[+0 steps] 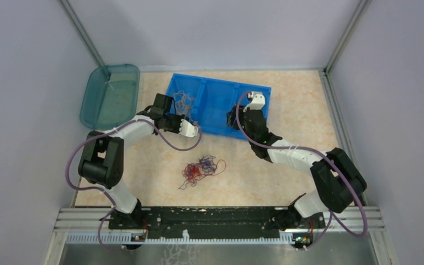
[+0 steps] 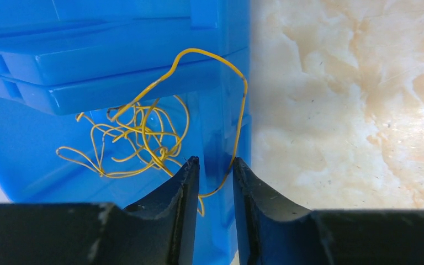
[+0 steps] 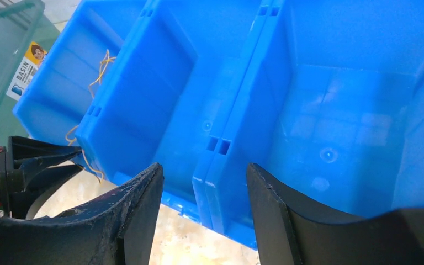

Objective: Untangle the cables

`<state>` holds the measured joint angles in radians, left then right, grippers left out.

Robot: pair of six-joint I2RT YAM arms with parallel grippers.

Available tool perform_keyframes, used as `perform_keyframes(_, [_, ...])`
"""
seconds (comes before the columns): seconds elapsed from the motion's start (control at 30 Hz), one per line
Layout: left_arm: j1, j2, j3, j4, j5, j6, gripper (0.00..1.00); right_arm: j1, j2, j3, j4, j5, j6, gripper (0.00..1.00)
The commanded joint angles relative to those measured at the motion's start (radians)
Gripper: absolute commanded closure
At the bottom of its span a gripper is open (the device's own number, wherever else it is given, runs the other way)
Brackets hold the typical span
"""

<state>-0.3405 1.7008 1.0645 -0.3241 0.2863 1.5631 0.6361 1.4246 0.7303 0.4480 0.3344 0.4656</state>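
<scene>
**Yellow cable draped over the bin wall, second tangle loose on the table**

A yellow cable [image 2: 143, 138] lies as a loose curly bundle on the floor of the leftmost compartment of the blue bin [image 1: 215, 107]. In the left wrist view, one strand rises from the bundle towards 1 o'clock and arches over the bin's outer wall. It then drops down the outside of the wall into the gap between the fingers. The bundle sits at about 10 o'clock from the fingertips.

The left gripper [image 2: 215, 161] is at the bin's 7 o'clock corner in the overhead view. Its jaws are drawn close but not pressed together. A narrow slot shows between them, much wider than the strand running through it. The strand passes just beside the tip of one finger, and whether it touches cannot be told.

The red and dark purple cables [image 1: 201, 169] lie knotted together in one small heap on the table [image 1: 287, 160]. The heap is at 6 o'clock from the bin, well apart from it and from both grippers.

The right gripper [image 3: 204, 165] is at about 4 o'clock on the bin, near its front wall. Its jaws are spread wide with nothing between them. Past them, its own camera shows the divider between the middle and right compartments.

A teal basin [image 1: 96, 91] stands at 9 o'clock, just beside the bin.
</scene>
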Motion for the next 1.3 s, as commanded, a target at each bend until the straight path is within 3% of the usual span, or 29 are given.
perform_keyframes(0.0, [0.004,0.003,-0.01,0.081,0.01,-0.008,0.66,-0.019,0.027,0.065,0.03,0.0,0.005,0.42])
perform_keyframes(0.17, [0.005,-0.011,0.013,0.014,0.053,-0.043,0.72,-0.028,0.061,0.085,0.031,0.008,0.0,0.42])
perform_keyframes(0.33, [0.007,-0.021,0.085,-0.111,0.125,-0.109,0.86,-0.032,0.103,0.135,0.015,0.025,-0.019,0.41])
perform_keyframes(0.47, [0.011,-0.033,0.11,-0.137,0.141,-0.129,0.89,-0.033,0.15,0.179,-0.011,0.046,-0.034,0.37])
perform_keyframes(0.73, [0.024,-0.063,0.133,-0.191,0.163,-0.142,0.89,-0.035,0.215,0.224,-0.018,0.11,-0.116,0.34])
perform_keyframes(1.03, [0.034,-0.081,0.14,-0.22,0.188,-0.183,0.85,-0.051,0.22,0.203,0.002,0.083,-0.124,0.35])
perform_keyframes(1.27, [0.034,-0.103,0.034,-0.085,0.171,-0.216,0.74,-0.053,0.22,0.176,0.021,0.053,-0.097,0.39])
